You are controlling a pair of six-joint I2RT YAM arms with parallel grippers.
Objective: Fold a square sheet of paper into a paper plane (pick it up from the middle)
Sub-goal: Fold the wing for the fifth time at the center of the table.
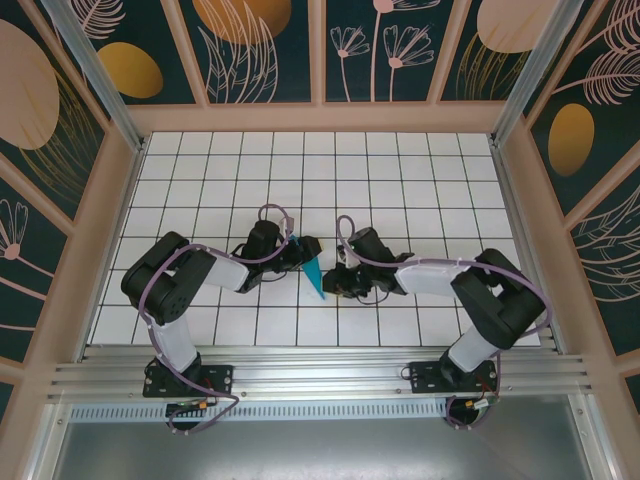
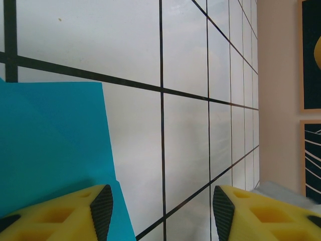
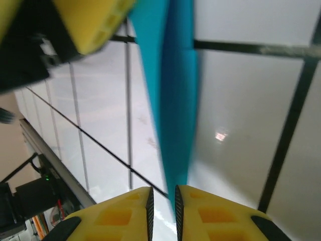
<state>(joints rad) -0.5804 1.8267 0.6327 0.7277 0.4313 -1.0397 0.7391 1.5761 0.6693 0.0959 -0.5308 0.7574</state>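
1. My left tool (image 1: 298, 247) is released, its jaws wide apart; in the left wrist view one fingertip (image 2: 103, 211) lies over the paper plane's (image 2: 45, 150) straight edge.
2. My right tool (image 3: 163, 201) is nearly shut to a thin slit by the plane's narrow end.
3. The paper plane (image 1: 313, 275) sits mid-counter between both tools, its wide end towards the left tool and its point towards the near edge.
4. The counter (image 1: 400, 170) has open tiles on the far side and both flanks. The metal rail (image 1: 320, 365) bounds the near edge.
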